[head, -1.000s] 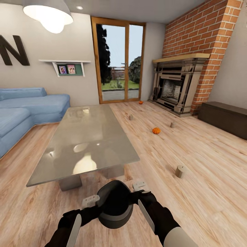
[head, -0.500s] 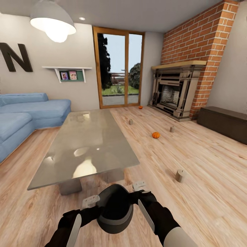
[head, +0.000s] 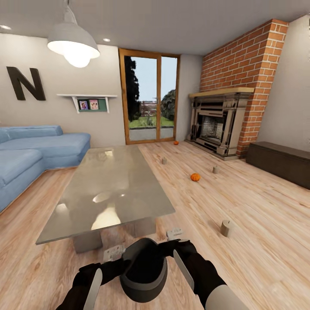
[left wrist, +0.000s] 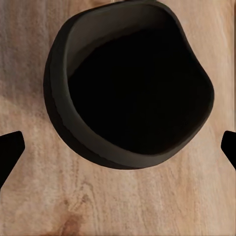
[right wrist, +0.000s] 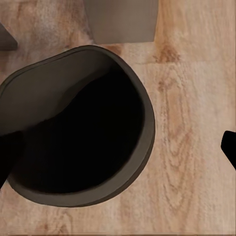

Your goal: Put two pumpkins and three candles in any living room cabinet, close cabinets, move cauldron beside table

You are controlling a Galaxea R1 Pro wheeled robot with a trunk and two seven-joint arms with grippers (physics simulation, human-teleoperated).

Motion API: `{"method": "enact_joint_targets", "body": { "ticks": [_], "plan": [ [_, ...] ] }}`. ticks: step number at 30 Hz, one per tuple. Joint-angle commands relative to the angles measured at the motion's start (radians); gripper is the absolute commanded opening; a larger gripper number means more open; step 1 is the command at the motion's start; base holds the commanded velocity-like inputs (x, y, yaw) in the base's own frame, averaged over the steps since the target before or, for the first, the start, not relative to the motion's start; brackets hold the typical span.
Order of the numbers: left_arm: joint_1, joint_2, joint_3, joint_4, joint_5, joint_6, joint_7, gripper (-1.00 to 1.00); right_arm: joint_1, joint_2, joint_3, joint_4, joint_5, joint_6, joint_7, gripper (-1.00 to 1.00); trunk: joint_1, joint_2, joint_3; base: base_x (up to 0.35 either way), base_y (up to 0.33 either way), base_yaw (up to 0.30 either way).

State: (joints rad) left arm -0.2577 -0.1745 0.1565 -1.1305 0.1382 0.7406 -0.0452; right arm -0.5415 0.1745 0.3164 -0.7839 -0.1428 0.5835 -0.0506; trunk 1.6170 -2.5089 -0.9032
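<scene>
The cauldron (head: 144, 269), a dark round pot, is low in the head view, just off the near end of the grey table (head: 86, 215). My left gripper (head: 114, 253) and right gripper (head: 174, 234) flank it. Both are open. Each wrist view looks down into the cauldron (left wrist: 132, 98) (right wrist: 78, 142), and the black fingertips (left wrist: 10, 150) (right wrist: 230, 147) are spread wide. Two orange pumpkins (head: 195, 177) (head: 175, 142) lie on the wood floor. Three grey-tan candles (head: 225, 227) (head: 215, 169) (head: 163, 160) stand on the same floor. The low dark cabinet (head: 280, 161) is against the right wall with its fronts shut.
A blue sofa (head: 30, 155) is on the left. The brick fireplace (head: 219, 120) and the glass door (head: 150, 101) are at the back. A lamp (head: 73, 43) hangs overhead. Open wood floor stretches from the table to the cabinet.
The head camera has tilted upward, so more ceiling shows and the room sits lower in the picture. The arms keep their places in the picture, while the cauldron sits lower between them.
</scene>
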Motion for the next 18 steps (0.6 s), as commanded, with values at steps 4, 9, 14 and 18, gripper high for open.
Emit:
{"method": "enact_joint_targets", "body": {
  "ticks": [4, 9, 14, 18],
  "plan": [
    [0.000, 0.000, 0.000, 0.000, 0.000, 0.000, 0.000, 1.00, 0.000, 0.000, 0.001, 0.000, -0.005, 0.000, 0.001, 1.00, -0.002, 0.001, 0.016, 0.000, 0.000, 0.000],
    [0.000, 0.000, 0.000, 0.000, 0.000, 0.000, 0.000, 1.00, 0.000, 0.000, 0.001, 0.000, -0.006, -0.001, 0.001, 1.00, -0.004, 0.002, 0.035, 0.000, 0.000, 0.000],
    [0.000, 0.000, 0.000, 0.000, 0.000, 0.000, 0.000, 1.00, 0.000, 0.000, 0.001, -0.001, -0.006, -0.001, 0.000, 1.00, -0.006, 0.003, 0.054, -0.013, 0.000, 0.000],
    [0.000, 0.000, 0.000, 0.000, 0.000, 0.000, -0.001, 1.00, 0.000, 0.000, 0.000, -0.001, -0.007, 0.000, 0.001, 1.00, -0.008, 0.004, 0.069, -0.136, 0.000, 0.000]
  ]
}}
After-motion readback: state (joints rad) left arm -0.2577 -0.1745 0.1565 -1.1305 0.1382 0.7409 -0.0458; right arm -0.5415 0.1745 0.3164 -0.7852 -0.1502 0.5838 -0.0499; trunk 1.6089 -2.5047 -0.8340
